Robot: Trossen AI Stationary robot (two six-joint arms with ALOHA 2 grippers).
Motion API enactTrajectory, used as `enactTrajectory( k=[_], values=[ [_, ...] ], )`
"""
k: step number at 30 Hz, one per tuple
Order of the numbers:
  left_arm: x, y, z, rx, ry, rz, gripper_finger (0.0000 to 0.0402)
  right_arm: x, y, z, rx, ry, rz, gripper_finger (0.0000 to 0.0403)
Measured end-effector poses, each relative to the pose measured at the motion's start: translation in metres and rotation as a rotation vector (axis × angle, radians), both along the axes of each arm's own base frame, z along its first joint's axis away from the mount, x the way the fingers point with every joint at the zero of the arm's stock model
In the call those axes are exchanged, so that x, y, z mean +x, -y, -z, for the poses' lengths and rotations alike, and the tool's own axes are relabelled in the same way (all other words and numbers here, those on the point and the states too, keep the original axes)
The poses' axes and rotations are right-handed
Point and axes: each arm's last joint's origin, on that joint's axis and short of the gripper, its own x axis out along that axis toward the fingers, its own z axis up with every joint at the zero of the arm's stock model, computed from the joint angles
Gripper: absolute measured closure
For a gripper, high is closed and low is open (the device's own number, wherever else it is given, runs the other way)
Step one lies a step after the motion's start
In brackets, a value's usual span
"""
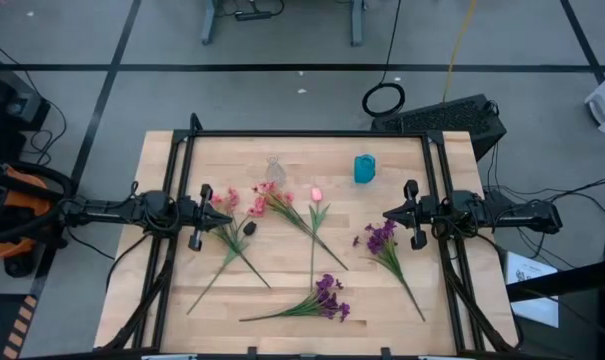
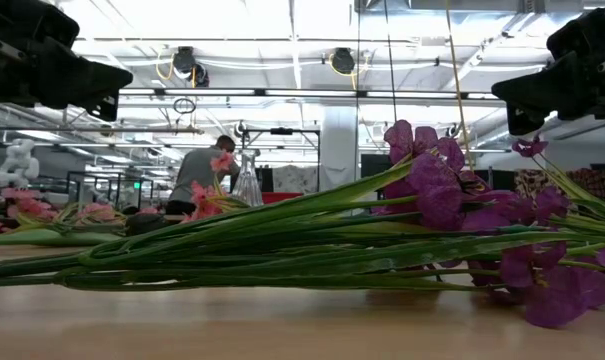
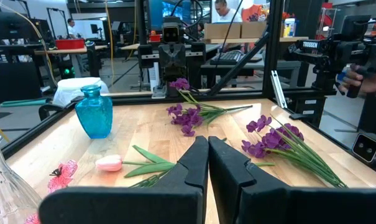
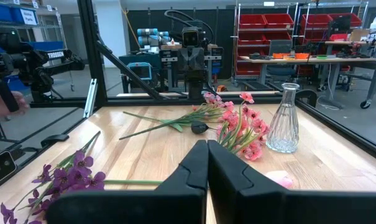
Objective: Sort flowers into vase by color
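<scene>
Several flowers lie flat on the wooden table. Pink sprays (image 1: 230, 207) (image 1: 274, 196) and a pink tulip bud (image 1: 316, 194) lie left of centre. Purple clusters lie at the right (image 1: 380, 238) and near the front edge (image 1: 329, 297). A clear glass vase (image 1: 274, 168) and a blue vase (image 1: 364, 168) stand upright toward the far edge. My left gripper (image 3: 207, 142) hovers shut at the table's left side, pointing level across it. My right gripper (image 4: 207, 144) hovers shut at the right side, facing it. Neither holds anything.
A black frame (image 1: 312, 134) runs around the tabletop. Bare wood (image 1: 282, 255) lies between the stems in the middle. Beyond the table stand benches and shelves, and a person (image 2: 197, 170) shows in the room behind.
</scene>
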Motion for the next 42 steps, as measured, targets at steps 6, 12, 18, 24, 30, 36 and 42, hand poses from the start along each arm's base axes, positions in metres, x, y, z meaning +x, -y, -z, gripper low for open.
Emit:
enactTrajectory(
  k=[6,12,18,24,30,36,42],
  values=[
    [0.000,0.000,0.000,0.000,0.000,0.000,0.0381,0.000,0.000,0.000,0.000,0.001,0.000,0.0403],
    [0.000,0.000,0.000,0.000,0.000,0.000,0.0381,0.000,0.000,0.000,0.000,0.000,0.000,0.0403],
    [0.000,0.000,0.000,0.000,0.000,0.000,0.0381,0.000,0.000,-0.005,0.016,0.049,0.003,0.0403],
    [0.000,0.000,0.000,0.000,0.000,0.000,0.0381,-0.005,0.000,-0.029,0.051,0.102,0.001,0.0403],
    [0.000,0.000,0.000,0.000,0.000,0.000,0.0381,-0.013,0.000,-0.076,0.080,0.069,0.000,0.0403],
    [0.000,0.000,0.000,0.000,0.000,0.000,0.0381,-0.014,0.000,-0.132,0.079,0.007,0.002,0.0403],
    [0.000,0.000,0.000,0.000,0.000,0.000,0.0381,-0.009,0.000,-0.192,0.078,-0.055,0.005,0.0403]
  ],
)
